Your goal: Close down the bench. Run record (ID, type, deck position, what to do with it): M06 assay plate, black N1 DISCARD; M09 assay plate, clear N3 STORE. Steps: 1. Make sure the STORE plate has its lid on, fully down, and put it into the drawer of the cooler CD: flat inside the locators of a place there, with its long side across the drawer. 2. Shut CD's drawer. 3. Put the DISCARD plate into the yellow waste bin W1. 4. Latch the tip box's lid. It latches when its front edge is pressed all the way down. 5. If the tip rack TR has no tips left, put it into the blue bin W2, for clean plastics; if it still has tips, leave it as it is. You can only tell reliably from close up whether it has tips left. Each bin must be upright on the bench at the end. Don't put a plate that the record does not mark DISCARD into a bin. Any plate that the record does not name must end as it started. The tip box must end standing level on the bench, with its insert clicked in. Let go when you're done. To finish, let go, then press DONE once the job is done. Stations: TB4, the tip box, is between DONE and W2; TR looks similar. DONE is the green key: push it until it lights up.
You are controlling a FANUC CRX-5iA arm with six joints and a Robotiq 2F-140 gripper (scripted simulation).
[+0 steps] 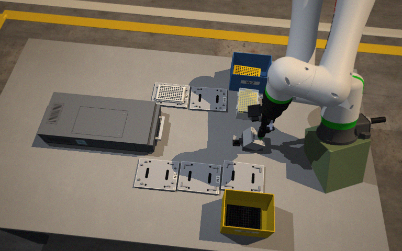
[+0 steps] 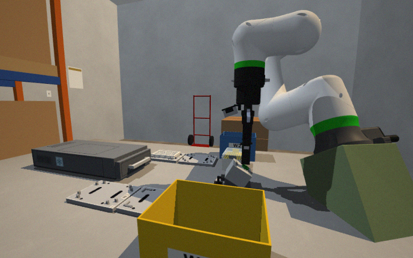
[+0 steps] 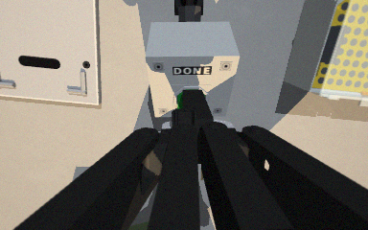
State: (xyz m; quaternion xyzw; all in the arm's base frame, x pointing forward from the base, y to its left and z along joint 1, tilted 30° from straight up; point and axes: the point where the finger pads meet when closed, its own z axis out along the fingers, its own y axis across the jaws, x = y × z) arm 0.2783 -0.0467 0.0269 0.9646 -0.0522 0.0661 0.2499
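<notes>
The DONE key (image 3: 183, 98), a green button on the sloped face of a small grey box (image 1: 253, 139), sits right of centre in the top view, between the tip box (image 1: 247, 101) above it and the row of deck plates (image 1: 199, 176) below; in the wrist view only a sliver of green shows just past the fingertips, under the white DONE label (image 3: 192, 71); the gripper (image 3: 189, 115) points straight down at the key with its fingers drawn fully together and nothing between them, the tips at the key, though actual contact cannot be made out; in the exterior view the black fingers (image 2: 246, 150) meet the box's upper face at mid frame; the tip box, with its yellow insert, stands level just above the key box, its lid state not readable; the blue bin W2 (image 1: 237, 82) stands upright at upper centre of the top view with a yellow-orange rack (image 1: 246, 70) inside; the yellow bin (image 1: 268, 214) stands upright at lower centre with a black plate (image 1: 243, 216) in its bottom; the cooler (image 1: 99, 121) lies at the left with its drawer front flush and the handle (image 1: 159, 127) facing right; a white gridded plate (image 1: 170, 93) rests on the nest just above the cooler's right end.
</notes>
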